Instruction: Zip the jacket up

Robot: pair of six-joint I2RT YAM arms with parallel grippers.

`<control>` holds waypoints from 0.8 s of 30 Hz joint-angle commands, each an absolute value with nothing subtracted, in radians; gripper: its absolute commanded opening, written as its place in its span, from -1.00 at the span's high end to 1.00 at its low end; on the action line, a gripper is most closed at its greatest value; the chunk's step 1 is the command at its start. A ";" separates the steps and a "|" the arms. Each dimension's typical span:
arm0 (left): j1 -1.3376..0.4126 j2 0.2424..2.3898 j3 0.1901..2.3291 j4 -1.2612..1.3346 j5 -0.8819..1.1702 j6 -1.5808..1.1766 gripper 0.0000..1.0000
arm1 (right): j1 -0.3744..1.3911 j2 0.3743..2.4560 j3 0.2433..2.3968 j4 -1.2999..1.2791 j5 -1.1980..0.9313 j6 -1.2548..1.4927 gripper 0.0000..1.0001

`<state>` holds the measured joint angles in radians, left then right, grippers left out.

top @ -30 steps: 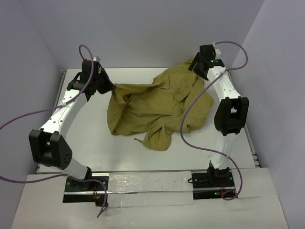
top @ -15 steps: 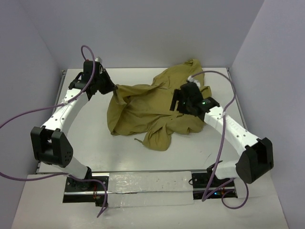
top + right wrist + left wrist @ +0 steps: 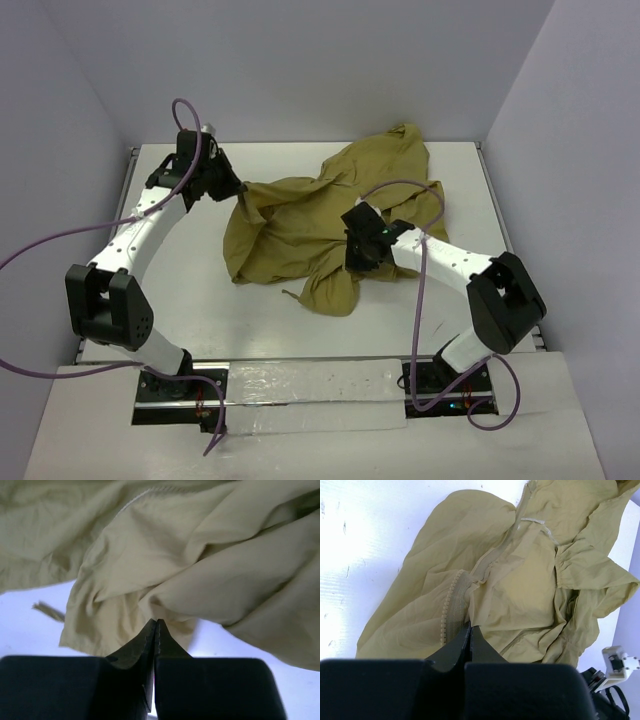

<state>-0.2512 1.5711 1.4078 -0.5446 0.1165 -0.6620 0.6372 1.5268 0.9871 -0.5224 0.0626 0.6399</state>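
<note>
The thin olive-tan cloth jacket point(image 3: 300, 225) lies crumpled in the middle of the white counter point(image 3: 180, 290), unzipped. The left gripper point(image 3: 470, 626) is pinched on its front edge beside the row of zipper teeth point(image 3: 451, 605). The right gripper point(image 3: 156, 624) is squeezed together at a fold — whether it caught cloth, I can't tell. I'd spread both fronts flat and find the slider first. No label or writing is legible.

You are looking at the jacket point(image 3: 300, 215), thin olive-tan cloth, lying crumpled in many folds across the middle of the overhead frame. One part is bunching up toward the upper right, and a corner is stretching out to a point at the upper left. In the left wrist view its zipper teeth point(image 3: 451, 605) are running unjoined along a curling edge near centre.
</note>
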 commanded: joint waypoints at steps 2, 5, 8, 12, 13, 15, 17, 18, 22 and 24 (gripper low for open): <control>-0.252 1.563 1.451 -0.535 0.099 -0.640 1.00 | 0.509 1.392 0.994 -0.542 0.219 0.614 1.00; -0.297 1.595 1.506 -0.543 0.088 -0.629 1.00 | 0.366 1.335 0.942 -0.528 0.202 0.576 1.00; -0.333 1.625 1.520 -0.527 0.105 -0.639 1.00 | 0.279 1.341 0.947 -0.525 0.225 0.537 1.00; -0.378 1.659 1.511 -0.491 0.136 -0.659 1.00 | 0.222 1.419 0.989 -0.523 0.302 0.525 1.00; -0.389 1.672 1.507 -0.485 0.145 -0.663 1.00 | 0.205 1.438 1.006 -0.530 0.291 0.529 1.00; -0.407 1.686 1.505 -0.483 0.152 -0.666 1.00 | 0.190 1.457 1.043 -0.557 0.281 0.528 0.62; -0.417 1.689 1.497 -0.486 0.148 -0.662 1.00 | 0.200 1.433 1.055 -0.563 0.268 0.512 -0.24; -0.419 1.687 1.487 -0.485 0.145 -0.661 1.00 | 0.207 1.403 1.057 -0.570 0.264 0.504 -0.44; -0.419 1.686 1.470 -0.480 0.132 -0.660 1.00 | 0.301 1.299 1.058 -0.633 0.320 0.486 -0.57; -0.420 1.692 1.468 -0.483 0.129 -0.658 1.00 | 0.349 1.259 1.042 -0.650 0.341 0.489 -0.55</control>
<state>-0.4183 1.6978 1.4700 -0.5225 0.1295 -0.6518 0.2654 1.3693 1.0035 -0.5992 0.2769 0.5068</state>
